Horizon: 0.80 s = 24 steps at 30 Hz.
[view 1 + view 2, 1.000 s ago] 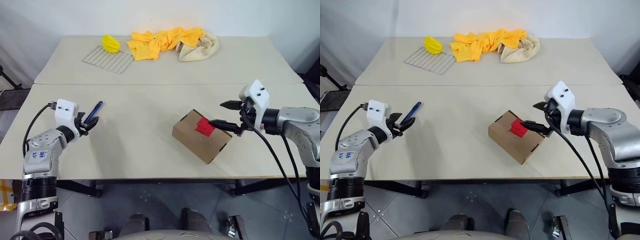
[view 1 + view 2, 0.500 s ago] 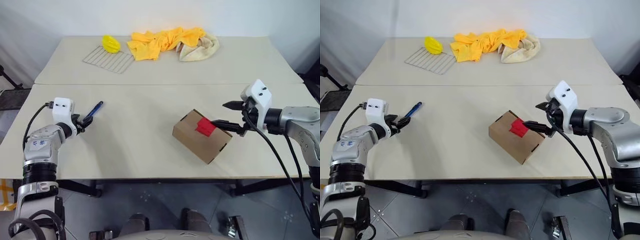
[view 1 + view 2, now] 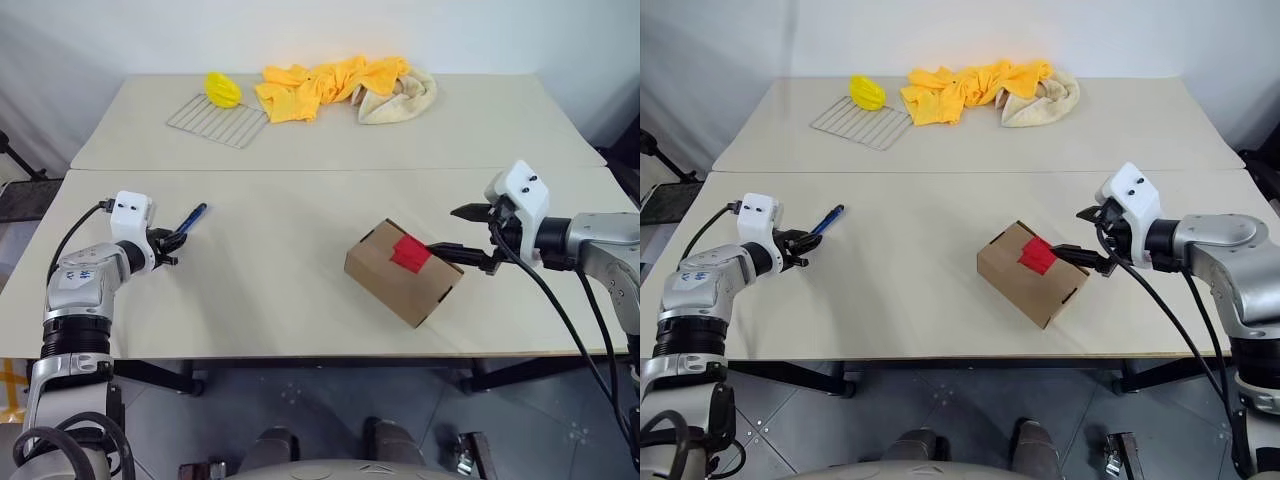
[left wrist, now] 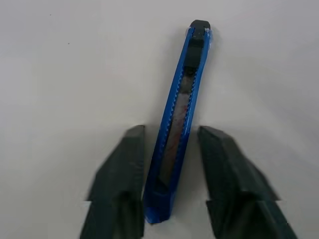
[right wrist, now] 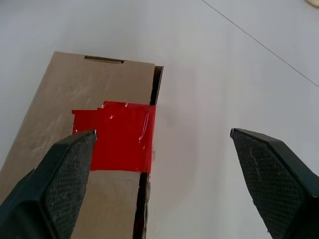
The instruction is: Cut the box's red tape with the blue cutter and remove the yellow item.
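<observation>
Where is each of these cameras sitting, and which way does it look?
Head views: forward and down over the table, both arms in sight.
Left wrist view: along the left gripper, whose fingers flank the blue cutter.
Right wrist view: along the open right gripper at the box and its red tape.
Shared: cutter, box and tape also show from the head.

Two pale beige tables (image 3: 300, 130) pushed together — white wall (image 3: 300, 30) behind, grey floor (image 3: 320, 400) below
</observation>
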Each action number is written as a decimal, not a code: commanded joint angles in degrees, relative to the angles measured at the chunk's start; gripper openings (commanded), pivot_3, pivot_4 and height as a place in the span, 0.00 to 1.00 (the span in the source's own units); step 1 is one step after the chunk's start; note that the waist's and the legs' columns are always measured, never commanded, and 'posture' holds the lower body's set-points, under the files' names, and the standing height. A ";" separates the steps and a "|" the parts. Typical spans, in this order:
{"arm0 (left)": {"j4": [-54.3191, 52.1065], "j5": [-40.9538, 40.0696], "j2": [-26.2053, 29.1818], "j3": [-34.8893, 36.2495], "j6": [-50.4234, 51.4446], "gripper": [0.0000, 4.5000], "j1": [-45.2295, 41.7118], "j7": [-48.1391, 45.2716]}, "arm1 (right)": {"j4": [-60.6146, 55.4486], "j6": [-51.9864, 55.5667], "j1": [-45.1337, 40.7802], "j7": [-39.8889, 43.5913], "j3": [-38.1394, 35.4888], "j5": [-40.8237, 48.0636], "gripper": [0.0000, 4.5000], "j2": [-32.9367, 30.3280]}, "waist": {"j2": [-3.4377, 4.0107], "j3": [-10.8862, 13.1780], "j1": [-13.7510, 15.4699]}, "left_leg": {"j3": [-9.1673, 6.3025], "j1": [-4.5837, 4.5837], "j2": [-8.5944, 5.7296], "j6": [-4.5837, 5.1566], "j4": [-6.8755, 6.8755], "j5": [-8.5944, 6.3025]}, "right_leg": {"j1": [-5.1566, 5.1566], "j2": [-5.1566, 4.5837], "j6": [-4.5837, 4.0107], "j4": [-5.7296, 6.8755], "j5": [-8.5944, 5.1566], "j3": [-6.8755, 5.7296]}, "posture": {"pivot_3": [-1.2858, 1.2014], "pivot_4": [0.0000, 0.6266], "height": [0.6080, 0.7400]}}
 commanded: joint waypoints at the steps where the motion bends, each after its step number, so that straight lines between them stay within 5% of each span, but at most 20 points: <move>1: 2.71 1.47 0.15 -1.80 1.60 0.35 1.34 -0.79 | -0.93 -0.14 -1.08 0.40 -1.34 0.14 1.00 -1.13 | 0.02 -0.01 -0.03 | 0.01 0.01 0.00 0.00 0.00 0.00 | 0.00 0.00 0.00 0.01 0.00 0.01 | 0.52 0.24 1.00; 10: 4.94 3.04 1.76 -4.13 1.58 0.35 0.92 -3.56 | -0.41 -0.40 -1.94 0.90 -0.55 -0.34 1.00 -1.04 | 0.03 -0.02 -0.08 | 0.07 0.07 0.00 0.00 -0.02 0.00 | 0.00 0.00 0.00 0.03 0.00 0.05 | 0.52 0.24 1.00; 14: 6.52 3.10 2.19 -4.81 1.88 0.18 0.30 -4.93 | -0.22 -0.41 -2.27 1.09 -0.37 -0.51 1.00 -1.02 | 0.04 -0.02 -0.09 | 0.18 0.20 0.01 0.01 -0.09 0.00 | 0.04 0.00 0.00 0.04 0.00 0.11 | 0.52 0.24 1.00; 24: 11.29 2.49 2.31 -3.71 2.36 0.18 -1.83 -6.86 | -0.08 -0.31 -2.82 1.31 -0.17 -0.79 1.00 -0.85 | 0.05 -0.03 -0.09 | 0.38 0.51 0.03 0.01 -0.16 -0.01 | 0.18 0.00 0.00 0.11 0.00 0.26 | 0.52 0.24 1.00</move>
